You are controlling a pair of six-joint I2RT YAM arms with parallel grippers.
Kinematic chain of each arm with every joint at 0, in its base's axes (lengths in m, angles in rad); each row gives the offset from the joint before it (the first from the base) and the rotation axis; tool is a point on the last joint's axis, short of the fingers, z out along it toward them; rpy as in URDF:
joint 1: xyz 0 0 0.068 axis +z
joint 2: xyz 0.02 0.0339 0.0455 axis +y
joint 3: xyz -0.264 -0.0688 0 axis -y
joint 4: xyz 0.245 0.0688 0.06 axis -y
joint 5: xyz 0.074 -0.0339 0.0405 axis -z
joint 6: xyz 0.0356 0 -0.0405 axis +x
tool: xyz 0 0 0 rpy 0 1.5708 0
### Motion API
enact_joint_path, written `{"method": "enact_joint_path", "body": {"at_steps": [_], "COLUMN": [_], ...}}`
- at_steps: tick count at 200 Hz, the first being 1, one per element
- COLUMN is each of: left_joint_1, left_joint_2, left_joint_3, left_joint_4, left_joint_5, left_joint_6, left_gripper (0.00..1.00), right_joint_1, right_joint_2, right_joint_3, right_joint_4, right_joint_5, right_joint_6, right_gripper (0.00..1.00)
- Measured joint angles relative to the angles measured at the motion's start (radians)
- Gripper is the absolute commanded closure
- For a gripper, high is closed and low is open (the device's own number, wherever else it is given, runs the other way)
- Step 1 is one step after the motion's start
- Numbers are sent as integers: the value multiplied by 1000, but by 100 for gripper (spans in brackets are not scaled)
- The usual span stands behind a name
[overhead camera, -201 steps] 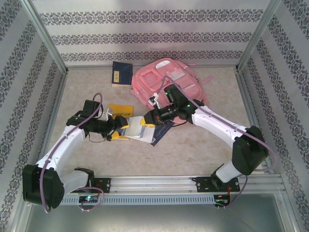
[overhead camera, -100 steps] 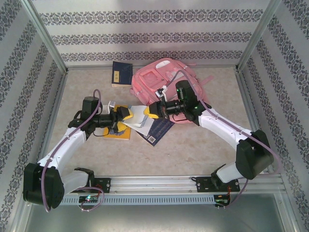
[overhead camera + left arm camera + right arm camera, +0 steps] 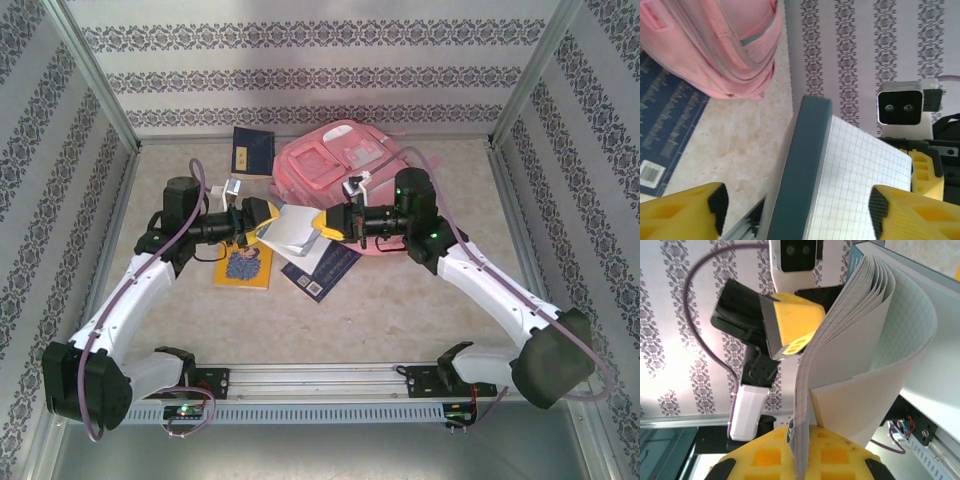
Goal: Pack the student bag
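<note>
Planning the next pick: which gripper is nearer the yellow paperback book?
Left. The left gripper hovers at the far edge of the yellow paperback book; the right gripper, pinching the white grid notebook, is farther right.

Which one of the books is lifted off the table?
The grid-paper notebook, pinched by the right gripper above the table. The yellow book, the navy book and the far blue book lie flat.

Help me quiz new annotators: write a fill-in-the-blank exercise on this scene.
1. The right gripper is ___ on the pages of the notebook.
2. The student bag is ___ in colour.
3. The jaws of the left gripper stand ___ around the notebook.
Missing words: shut; pink; open.
</note>
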Motion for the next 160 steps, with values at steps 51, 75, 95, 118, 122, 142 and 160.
{"method": "enact_joint_path", "body": {"at_steps": [51,75,95,118,122,142,160], "left_joint_1": [-63,-83,-84,-87,-89,-90,-96], "left_joint_2": [-8,-8,-8,-7,-7,-4,1], "left_joint_3": [-63,-63,-62,-60,-60,-58,-53], "left_joint_4": [253,298,303,301,299,289,275], "left_joint_5": [-9,-18,-23,-29,-34,-47,-68], "left_joint_6": [-182,-224,-232,-228,-227,-220,-220], "left_gripper": [51,64,73,85,87,96,100], "right_joint_1": [-39,-42,-43,-43,-43,-43,-43], "right_joint_2": [-4,-4,-4,-5,-5,-14,-29], "right_joint_3": [0,0,0,-8,-12,-25,-31], "right_joint_4": [-6,-24,-36,-55,-58,-81,-127], "right_joint_5": [38,43,48,62,64,85,104], "right_joint_6": [-3,-26,-48,-79,-85,-114,-150], "right_gripper": [100,100,100,100,100,84,40]}}
